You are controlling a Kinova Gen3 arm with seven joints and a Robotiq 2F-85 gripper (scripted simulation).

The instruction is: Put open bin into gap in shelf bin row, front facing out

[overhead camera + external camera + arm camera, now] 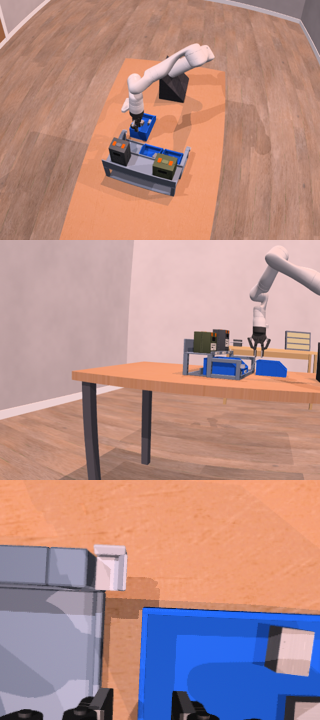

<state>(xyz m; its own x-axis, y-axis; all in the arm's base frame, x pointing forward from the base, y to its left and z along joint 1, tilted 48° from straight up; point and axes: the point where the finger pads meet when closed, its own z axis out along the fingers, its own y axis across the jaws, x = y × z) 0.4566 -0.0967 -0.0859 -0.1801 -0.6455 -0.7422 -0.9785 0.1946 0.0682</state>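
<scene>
The open blue bin [146,128] [271,368] [210,650] stands on the table just behind the grey shelf [139,169] [222,360] [45,630]. Grey cube parts [149,121] [291,650] lie in it. My gripper [136,125] [258,353] [141,705] points straight down, partly open and empty. It hovers over the bin's end wall nearest the shelf, one finger on each side of the wall, above it. Two blue bins [151,149] [173,154] [219,366] sit in the shelf's lower level. The space beside them under the dark box is the gap.
A dark grey box [119,151] [221,339] and an olive box [164,165] [204,342] stand on the shelf's top board. A shelf corner post [111,567] rises close to the bin. The black arm base [173,86] stands farther back.
</scene>
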